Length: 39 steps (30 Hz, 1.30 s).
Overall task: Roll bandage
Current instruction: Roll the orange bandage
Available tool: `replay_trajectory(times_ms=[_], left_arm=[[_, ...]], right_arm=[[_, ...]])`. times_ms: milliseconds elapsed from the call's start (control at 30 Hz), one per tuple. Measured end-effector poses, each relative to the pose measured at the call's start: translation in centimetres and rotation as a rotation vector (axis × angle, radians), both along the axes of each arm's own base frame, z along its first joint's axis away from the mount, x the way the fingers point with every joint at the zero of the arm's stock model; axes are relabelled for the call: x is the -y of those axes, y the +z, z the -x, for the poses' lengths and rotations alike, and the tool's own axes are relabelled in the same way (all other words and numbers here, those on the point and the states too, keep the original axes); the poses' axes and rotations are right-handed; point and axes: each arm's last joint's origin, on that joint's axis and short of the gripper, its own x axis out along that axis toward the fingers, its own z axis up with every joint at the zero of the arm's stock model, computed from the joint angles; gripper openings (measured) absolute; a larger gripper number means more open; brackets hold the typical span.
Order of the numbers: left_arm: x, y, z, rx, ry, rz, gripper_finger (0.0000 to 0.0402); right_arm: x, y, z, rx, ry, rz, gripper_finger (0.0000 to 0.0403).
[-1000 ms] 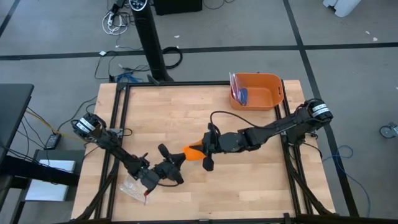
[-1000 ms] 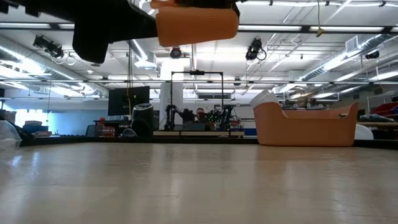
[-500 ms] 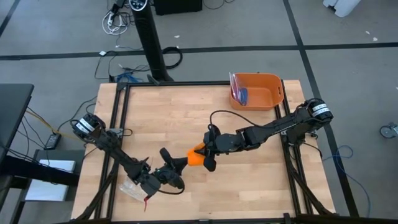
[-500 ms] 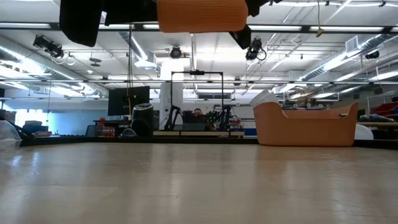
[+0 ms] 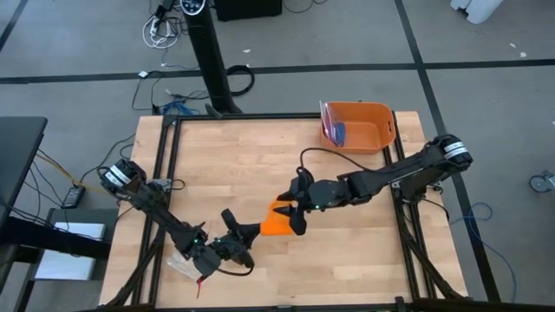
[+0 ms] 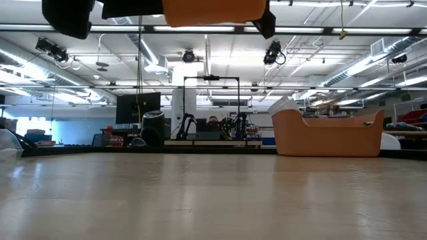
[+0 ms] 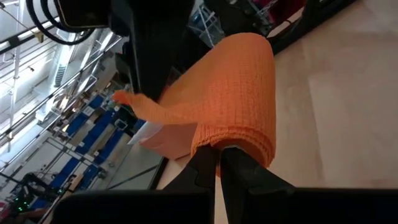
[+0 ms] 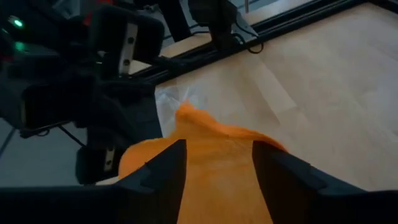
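A: What is changing right now?

B: The right gripper [image 5: 296,213] is letting go. Its fingers [image 8: 158,171] are standing apart on either side of the bandage [image 5: 276,219], where a second ago they were pinched on it. The right arm has also drifted slightly away from the left one.

A: And the left gripper [image 5: 245,232]?

B: It is staying clamped on the end of the bandage, fingers together at the roll's core in the left wrist view. The roll [image 7: 239,99] is sitting right at its fingertips, with a loose tail [image 7: 140,104] trailing off beyond.

A: So what does that mean for the task?

B: I'm judging the right gripper is releasing to take a fresh hold for another turn. The winding looks well along, but the tail is still free, so it isn't finished. The bandage is hanging in the air between the two grippers, above the table.

A: What is under and around them?

B: The wooden table [image 5: 251,156] is lying below. An orange bin [image 5: 357,126] is standing well behind the right gripper at the far corner, and a crinkled clear plastic bag [image 5: 185,263] is lying just beside the left arm. Beyond the table, in the low view, a workshop with ceiling lights [image 6: 200,59] and another rig [image 6: 211,110] is showing.
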Motion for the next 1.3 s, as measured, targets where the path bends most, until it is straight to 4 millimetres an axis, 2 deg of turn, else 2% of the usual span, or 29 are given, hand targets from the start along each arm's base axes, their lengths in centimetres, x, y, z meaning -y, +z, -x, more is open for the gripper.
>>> replay_trajectory(times_ms=[167, 433, 767, 933, 1200, 1300], left_arm=[[0.3, 0.2, 0.1, 0.019, -0.034, 0.024, 0.0012], [0.7, 0.9, -0.3, 0.019, -0.083, 0.038, 0.0011], [1.3, 1.4, -0.8, -0.021, -0.181, 0.033, 0.0012], [1.5, 1.3, -0.8, -0.014, -0.236, 0.083, 0.0012], [1.7, 1.2, -0.9, -0.025, -0.303, 0.104, 0.0011], [1.7, 1.2, -0.9, -0.027, -0.327, 0.117, 0.0011]], right_arm=[[0.7, 0.7, 0.5, -0.006, 0.012, -0.030, 0.0194], [1.5, -0.4, -0.3, -0.044, 0.003, -0.046, 0.0192], [0.8, -1.2, -0.3, -0.116, 0.185, -0.130, 0.0182], [0.2, -1.6, 0.0, -0.175, 0.246, -0.219, 0.0153], [0.1, -2.0, 0.4, -0.229, 0.246, -0.215, 0.0076], [0.0, -2.0, 0.4, -0.228, 0.254, -0.208, 0.0060]])
